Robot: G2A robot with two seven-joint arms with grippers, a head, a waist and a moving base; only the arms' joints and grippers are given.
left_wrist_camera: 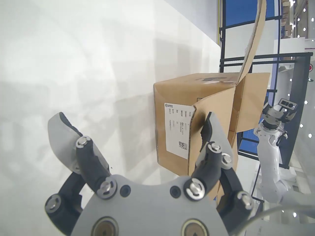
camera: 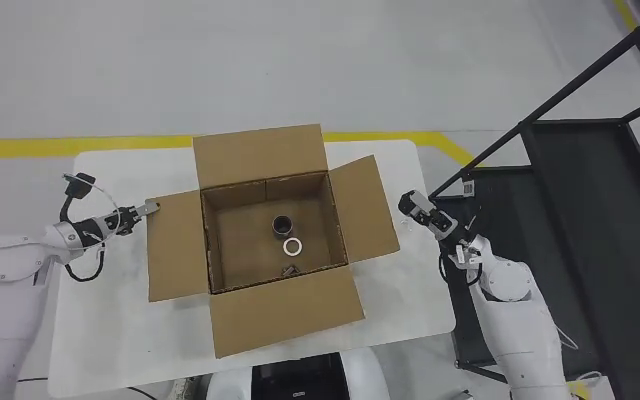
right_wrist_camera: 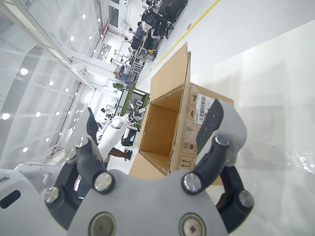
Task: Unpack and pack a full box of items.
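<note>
A brown cardboard box [camera: 228, 268] stands in the middle of the white table [camera: 110, 320], all flaps folded outward. On its floor lie a dark cylindrical item [camera: 283, 226] and a white ring [camera: 294, 246]. My left gripper [camera: 150, 207] is open at the edge of the box's left flap [camera: 176, 245]; in the left wrist view one finger [left_wrist_camera: 209, 133] touches that flap's edge [left_wrist_camera: 195, 124] and the gripper [left_wrist_camera: 133, 128] holds nothing. My right gripper [camera: 408, 202] is open just off the right flap [camera: 365, 205], empty in its own view [right_wrist_camera: 157, 121], facing the box [right_wrist_camera: 160, 128].
A black metal frame and platform [camera: 570, 190] stand right of the table. A yellow floor line [camera: 90, 146] runs behind the table. Bare tabletop lies left of the box and along the front corners.
</note>
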